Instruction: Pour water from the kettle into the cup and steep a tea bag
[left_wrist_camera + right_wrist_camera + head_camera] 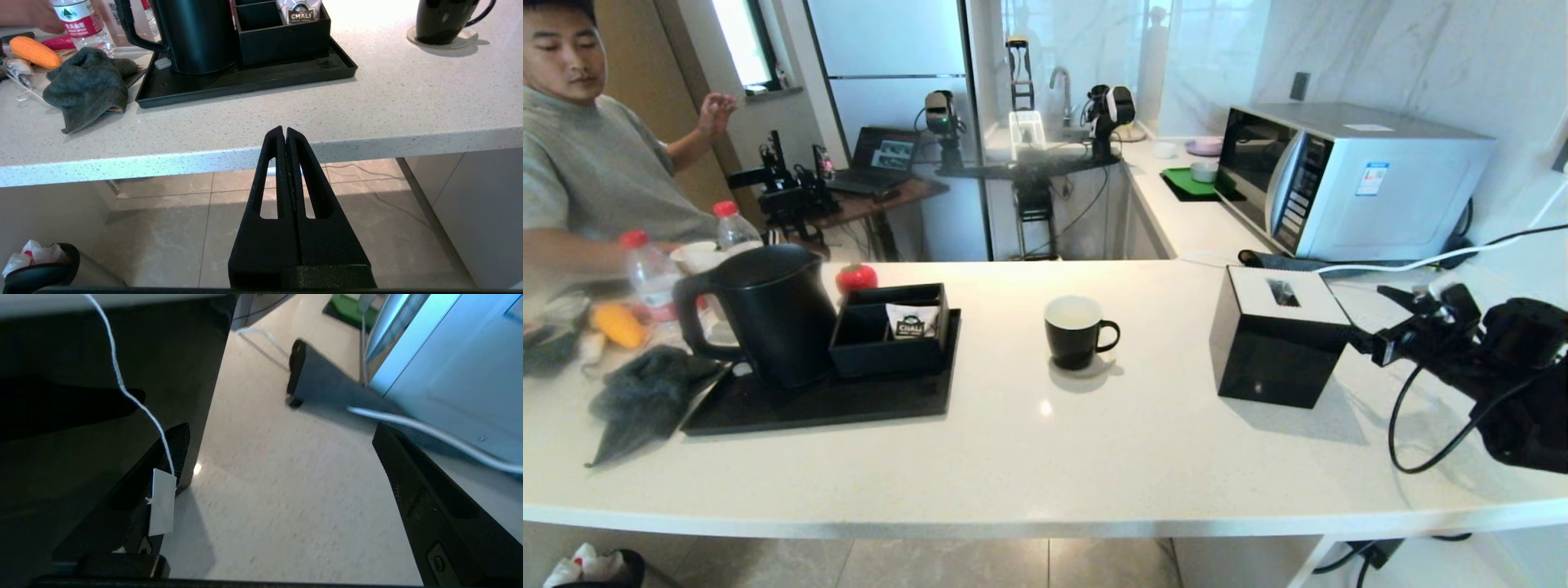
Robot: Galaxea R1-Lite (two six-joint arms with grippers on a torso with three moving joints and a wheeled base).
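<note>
Head view: task looks barely begun, by my read. The kettle [768, 314] stands upright on the black tray [849, 404] at the robot's left, untouched, handle toward the left edge; the cup [1076, 331] sits alone mid-table on a pale coaster, well apart from tray and from the black tissue box [1278, 335]. Cup's white inside shows, can't tell if there's water in it; no bag or string seen at it. Left end effector [284, 132] hangs above and in front of the table [1029, 457] edge, fingers pressed together, holding nothing. Right end effector [278, 465] is just beside the tissue box, toward the microwave [1347, 175], jaws spread wide, nothing between them. In the right wrist view a thin white string [122, 386] with a small paper tag [162, 501] dangles down the box side, tag lying against one finger, so the tea bag's string is by the box; the pouch itself isn't visible, prob. on top. Left to do, judging from this: grab bag, pour, steep. Counts: 1 kettle, 1 black cup, 1 tray, 1 black organiser box [890, 327] on it w/ 1 CHALI sachet [912, 321], 1 tissue box, 2 water bottles [649, 273], 1 dark cloth [645, 392], 1 microwave, 1 person [588, 147] at far left.
</note>
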